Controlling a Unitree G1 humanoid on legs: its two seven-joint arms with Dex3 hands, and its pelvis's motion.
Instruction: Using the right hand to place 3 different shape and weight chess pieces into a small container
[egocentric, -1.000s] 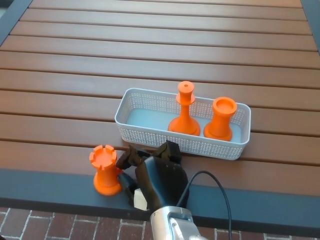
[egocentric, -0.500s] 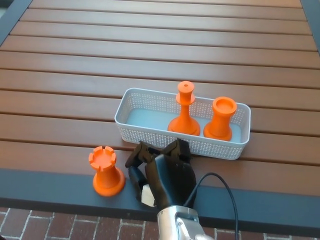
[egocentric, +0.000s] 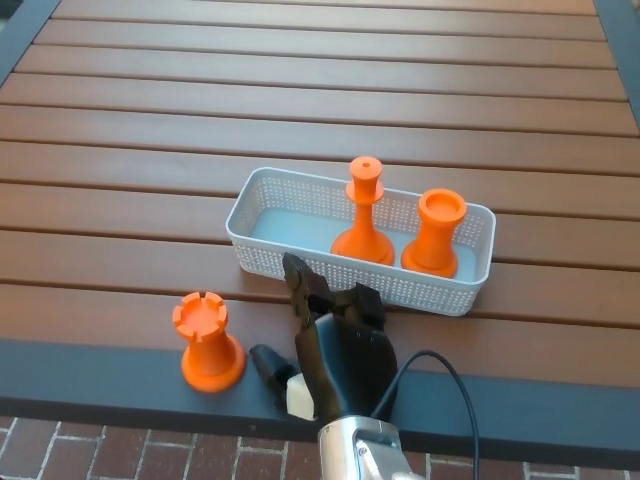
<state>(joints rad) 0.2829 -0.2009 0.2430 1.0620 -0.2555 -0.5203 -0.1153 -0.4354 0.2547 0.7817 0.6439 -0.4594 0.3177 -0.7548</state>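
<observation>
An orange rook (egocentric: 207, 341) stands upright near the table's front edge, on the left. My right hand (egocentric: 335, 345) hovers just to its right, open, fingers spread and raised toward the basket, touching nothing. A white perforated basket (egocentric: 270, 262) sits behind the hand. Inside it stand two orange pieces: a slim one with a knob top (egocentric: 363, 214) and a thicker one with a cup top (egocentric: 436, 235). My left hand does not show.
The brown slatted table (egocentric: 300, 90) stretches away behind the basket. Its dark front rim (egocentric: 100, 375) runs under the rook and my hand, with brick floor (egocentric: 120, 445) below. A black cable (egocentric: 440, 375) loops off my right wrist.
My right hand has drawn back to the right, away from the rook, and its fingers have lifted and spread. The rook stays standing. The view has shifted slightly.
</observation>
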